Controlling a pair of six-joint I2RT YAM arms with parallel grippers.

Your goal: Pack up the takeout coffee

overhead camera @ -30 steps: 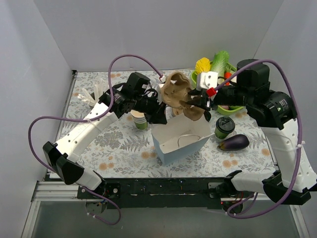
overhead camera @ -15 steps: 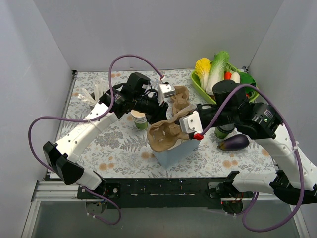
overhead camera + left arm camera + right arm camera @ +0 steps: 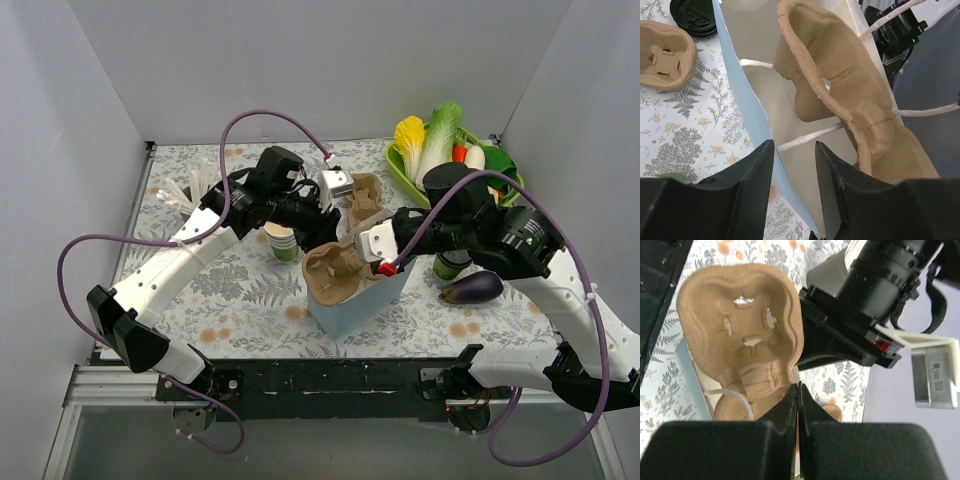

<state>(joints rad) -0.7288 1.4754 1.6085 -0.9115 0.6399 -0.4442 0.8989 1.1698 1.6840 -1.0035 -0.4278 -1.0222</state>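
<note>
The takeout coffee (image 3: 452, 268) stands right of the bag, mostly hidden behind my right arm; only part of its green lower half shows. My right gripper (image 3: 354, 263) is shut on the edge of a brown cardboard cup carrier (image 3: 333, 273) and holds it tilted in the mouth of the light-blue paper bag (image 3: 358, 305). The carrier (image 3: 740, 335) fills the left and middle of the right wrist view. My left gripper (image 3: 322, 228) is at the bag's back-left rim. In the left wrist view its jaws stand apart astride the bag's blue wall (image 3: 747, 127), with the carrier (image 3: 840, 85) inside the bag.
A stack of lidless cups (image 3: 284, 243) stands left of the bag. A second carrier (image 3: 366, 200) and a loose black lid (image 3: 692, 15) lie behind it. An eggplant (image 3: 472, 288) lies at the right. A green bowl (image 3: 398, 165) of vegetables sits at the back right.
My right gripper has lowered the carrier a little at the bag's mouth. My left arm has stayed at the bag's rim.
</note>
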